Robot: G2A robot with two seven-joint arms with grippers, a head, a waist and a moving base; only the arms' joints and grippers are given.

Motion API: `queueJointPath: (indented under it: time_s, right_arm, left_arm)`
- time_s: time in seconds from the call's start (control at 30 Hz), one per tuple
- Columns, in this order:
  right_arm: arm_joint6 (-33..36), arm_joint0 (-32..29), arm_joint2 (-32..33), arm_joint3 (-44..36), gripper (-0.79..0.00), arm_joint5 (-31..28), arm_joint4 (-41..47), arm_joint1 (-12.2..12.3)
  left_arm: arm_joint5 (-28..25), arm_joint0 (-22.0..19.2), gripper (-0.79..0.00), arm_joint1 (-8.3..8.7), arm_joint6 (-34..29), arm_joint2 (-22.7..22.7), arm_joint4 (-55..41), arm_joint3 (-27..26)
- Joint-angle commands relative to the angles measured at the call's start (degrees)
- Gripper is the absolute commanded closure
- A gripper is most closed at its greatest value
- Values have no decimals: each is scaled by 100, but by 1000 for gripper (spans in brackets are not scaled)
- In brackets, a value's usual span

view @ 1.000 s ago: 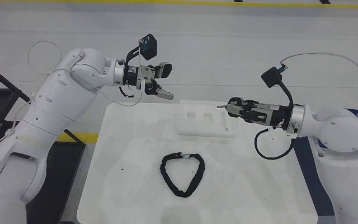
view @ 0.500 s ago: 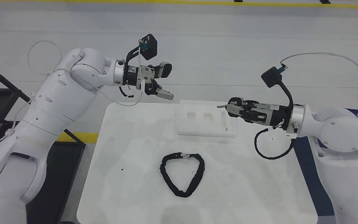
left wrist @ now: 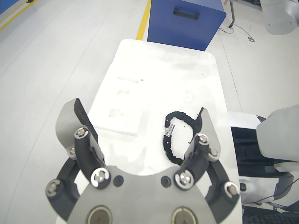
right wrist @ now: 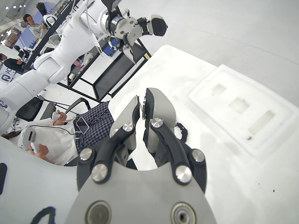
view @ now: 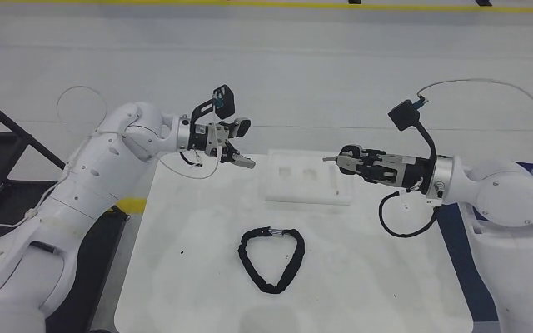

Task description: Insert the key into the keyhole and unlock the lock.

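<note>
Left claw (view: 245, 146) moved nearer the table (view: 191, 250) edge, seemingly lower, arm swung inward.

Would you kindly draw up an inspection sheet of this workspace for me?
Surface: white table, with one small dark speck.
Job's things: black chain lock lies looped mid-table, untouched; key is pinched in the right gripper.
Clutter: white foam tray at the far edge, its three recesses empty.
Grippers: left gripper open, near the table's far corner; right gripper shut on the key, near the foam tray.
Cables: black cable loops down behind the right gripper.
Surroundings: blue cabinet beyond the table.
</note>
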Motion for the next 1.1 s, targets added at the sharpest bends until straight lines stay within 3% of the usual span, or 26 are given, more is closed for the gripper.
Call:
queueJointPath:
  time_s: [0.0, 0.43, 1.07]
  right_arm:
    - [0, 0, 0, 0, 0, 0, 0, 0]
    - [0, 0, 0, 0, 0, 0, 0, 0]
    - [0, 0, 0, 0, 0, 0, 0, 0]
  left_arm:
    - [6, 150, -785, -11, 103, 53, 268, -52]
    - [6, 737, -785, -195, 1329, 629, 1972, -165]
    - [6, 388, -785, -607, 2081, 1705, 2965, 341]
